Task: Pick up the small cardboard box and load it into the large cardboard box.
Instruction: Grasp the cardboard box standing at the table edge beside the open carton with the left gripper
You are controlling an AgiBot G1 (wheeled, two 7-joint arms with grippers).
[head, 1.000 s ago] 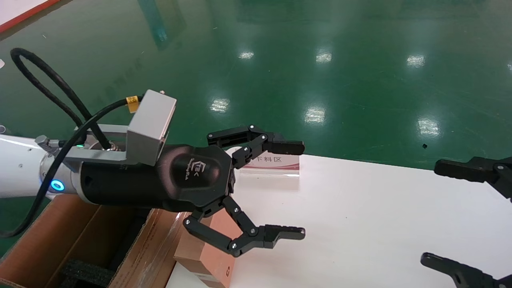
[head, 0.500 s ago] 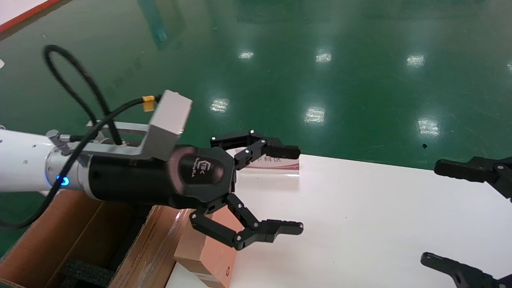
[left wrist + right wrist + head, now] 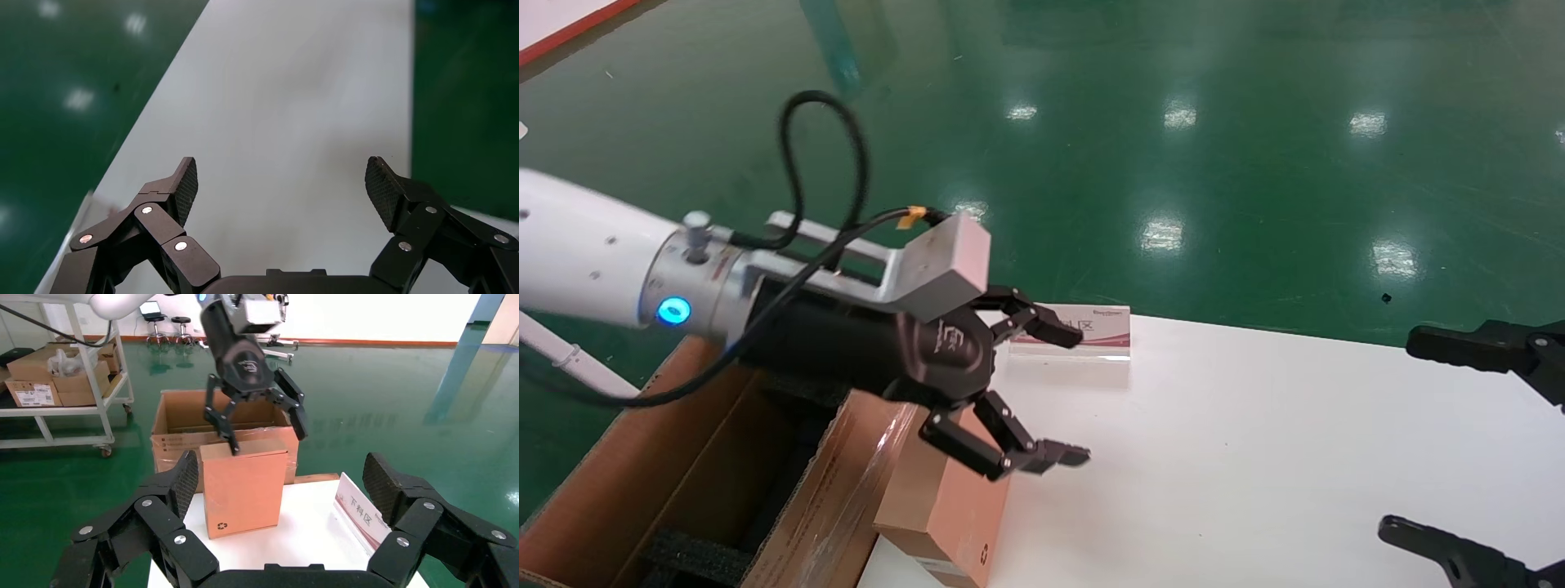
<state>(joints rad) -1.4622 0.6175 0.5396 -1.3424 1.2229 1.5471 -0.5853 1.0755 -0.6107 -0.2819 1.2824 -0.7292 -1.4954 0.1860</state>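
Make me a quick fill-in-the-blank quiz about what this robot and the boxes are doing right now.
1. The left gripper hangs above the small cardboard box with its fingers ____.
2. The small cardboard box stands on the ____ table.
3. The large cardboard box has its flaps ____.
4. The right gripper holds ____.

Missing words: open; white; open; nothing

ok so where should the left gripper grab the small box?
Top edge, from above. The small box stands upright on the table against the large box, but its top edge is free. The open left gripper should pinch across the thin sides, front face to back face.
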